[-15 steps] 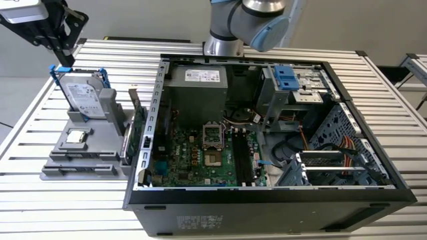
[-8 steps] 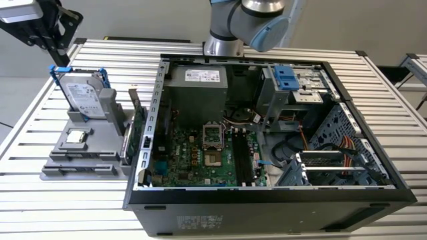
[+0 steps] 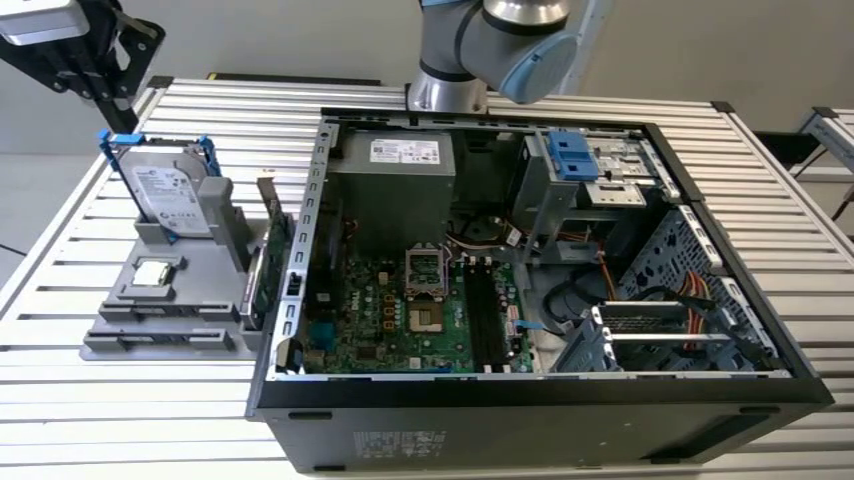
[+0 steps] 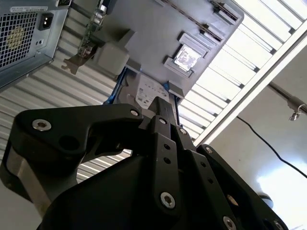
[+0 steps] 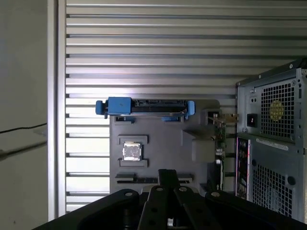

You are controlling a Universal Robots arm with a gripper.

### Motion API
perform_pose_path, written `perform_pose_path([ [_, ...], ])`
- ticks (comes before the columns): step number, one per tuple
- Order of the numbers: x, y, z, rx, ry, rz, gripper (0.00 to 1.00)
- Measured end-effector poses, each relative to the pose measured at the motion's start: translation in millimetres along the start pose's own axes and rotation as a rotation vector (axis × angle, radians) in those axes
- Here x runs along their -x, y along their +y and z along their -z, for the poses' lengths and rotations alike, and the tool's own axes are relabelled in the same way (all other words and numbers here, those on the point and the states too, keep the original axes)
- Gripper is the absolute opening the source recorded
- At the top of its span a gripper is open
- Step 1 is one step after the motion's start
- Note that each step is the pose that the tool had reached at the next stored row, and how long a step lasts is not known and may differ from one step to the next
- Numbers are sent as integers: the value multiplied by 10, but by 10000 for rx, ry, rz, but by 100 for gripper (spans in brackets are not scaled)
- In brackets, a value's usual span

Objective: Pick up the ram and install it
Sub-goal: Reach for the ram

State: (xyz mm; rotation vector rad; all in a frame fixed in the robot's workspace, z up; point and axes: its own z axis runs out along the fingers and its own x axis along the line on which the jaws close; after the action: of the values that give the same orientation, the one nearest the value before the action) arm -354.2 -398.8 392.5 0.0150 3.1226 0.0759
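In the exterior view, a grey fixture (image 3: 160, 320) holding an upright hard drive (image 3: 171, 195) stands at nine o'clock of the open computer case (image 3: 534, 430).

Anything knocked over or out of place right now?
Nothing stands out. The silver hard drive in its blue-tabbed frame stands upright in the grey fixture, and the open black computer case lies flat on the slatted metal table.

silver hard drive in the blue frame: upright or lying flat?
Upright. The silver hard drive stands on edge in a slot of the grey plastic holder, its label face showing in the exterior view.
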Motion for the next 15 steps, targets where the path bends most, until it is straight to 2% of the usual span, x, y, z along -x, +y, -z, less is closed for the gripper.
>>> perform_pose_path([
  [8, 8, -19, 1, 0, 0, 0, 0],
  [15, 37, -74, 3, 0, 1, 1, 0],
])
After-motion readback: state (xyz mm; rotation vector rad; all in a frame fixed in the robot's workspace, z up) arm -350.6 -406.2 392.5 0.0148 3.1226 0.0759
